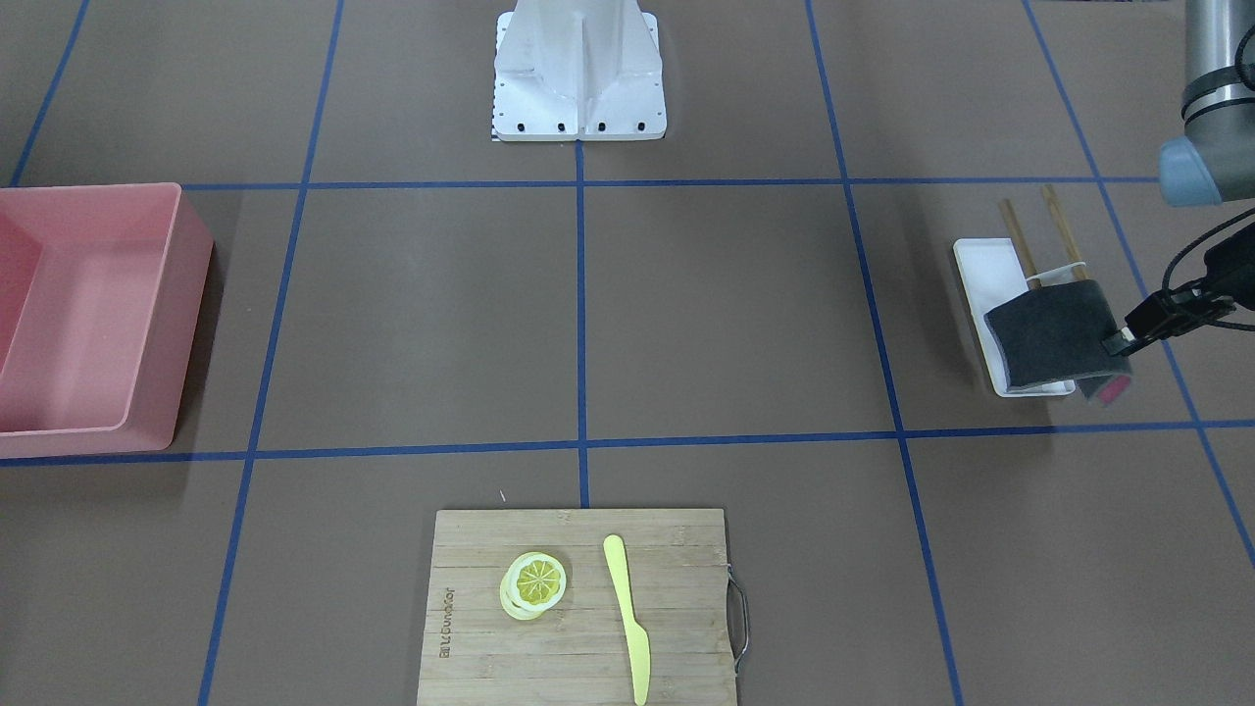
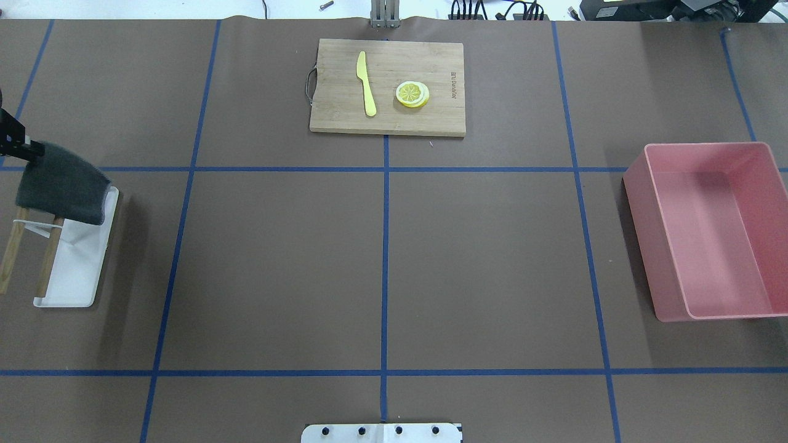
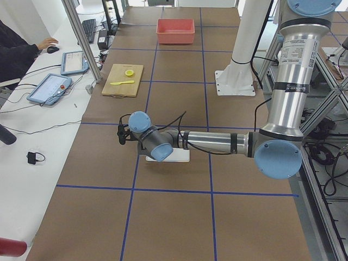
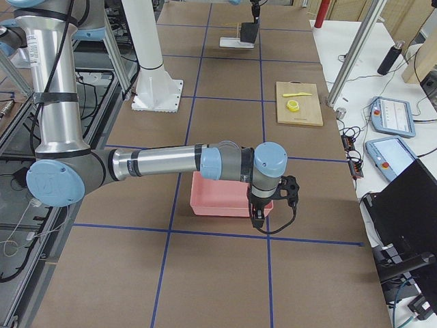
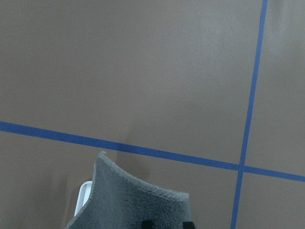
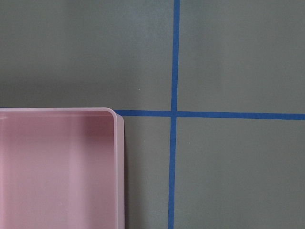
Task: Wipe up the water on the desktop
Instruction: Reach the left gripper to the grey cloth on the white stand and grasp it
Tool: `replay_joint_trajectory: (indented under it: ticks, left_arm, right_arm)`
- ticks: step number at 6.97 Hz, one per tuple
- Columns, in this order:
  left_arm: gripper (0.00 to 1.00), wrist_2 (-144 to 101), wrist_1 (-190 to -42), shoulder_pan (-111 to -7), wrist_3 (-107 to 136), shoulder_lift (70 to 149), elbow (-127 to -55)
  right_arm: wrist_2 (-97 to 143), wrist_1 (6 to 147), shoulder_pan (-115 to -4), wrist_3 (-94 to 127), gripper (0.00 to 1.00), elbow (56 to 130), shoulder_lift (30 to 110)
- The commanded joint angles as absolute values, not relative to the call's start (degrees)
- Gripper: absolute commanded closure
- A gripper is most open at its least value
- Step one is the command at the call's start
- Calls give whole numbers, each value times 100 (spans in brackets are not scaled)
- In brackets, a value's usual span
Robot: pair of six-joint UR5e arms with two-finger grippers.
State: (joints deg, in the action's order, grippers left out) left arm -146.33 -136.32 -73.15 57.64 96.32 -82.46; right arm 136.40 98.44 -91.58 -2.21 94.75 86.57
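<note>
The desktop (image 2: 277,264) is a matte brown top with blue tape lines; I see no water on it. My left gripper (image 2: 24,147) is at the table's left end, part open at a dark grey cloth (image 2: 61,184). The cloth hangs over the far end of a white tray (image 2: 77,258). The cloth also shows in the front view (image 1: 1054,333) and at the bottom of the left wrist view (image 5: 138,205). My right gripper (image 4: 258,219) hangs beside the near right corner of the pink bin (image 4: 222,195); I cannot tell whether it is open or shut.
The pink bin (image 2: 708,234) stands at the right end. A bamboo cutting board (image 2: 388,86) at the far middle holds a yellow knife (image 2: 365,83) and lemon slices (image 2: 412,94). Two wooden sticks (image 2: 12,252) lean on the tray. The white robot base (image 1: 578,78) is at the near middle.
</note>
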Motion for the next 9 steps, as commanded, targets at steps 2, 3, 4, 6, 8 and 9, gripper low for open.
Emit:
replay_joint_trajectory:
  ticks: [2, 3, 4, 6, 8, 9]
  left_arm:
    - [61, -14950, -13614, -7330, 5722, 9607, -8192]
    - [61, -14959, -13614, -7339, 5722, 9606, -8200]
    - [61, -14968, -13614, -7356, 5713, 9554, -8226]
    - [61, -14968, -13614, -7365, 5713, 9545, -8209]
    - [61, -14968, -13606, -7400, 5713, 9545, -8191]
    - [61, -14959, -13605, -7409, 5704, 9545, -8174]
  right_arm:
    - [13649, 9861, -9158, -220, 0, 9475, 8657]
    - [13649, 9870, -9158, -220, 0, 9475, 8657]
    - [13658, 9870, -9158, -220, 0, 9475, 8657]
    - [13702, 9879, -9158, -220, 0, 9475, 8657]
    - [13702, 9879, -9158, -220, 0, 9475, 8657]
    - [13702, 9879, -9158, -211, 0, 9475, 8657]
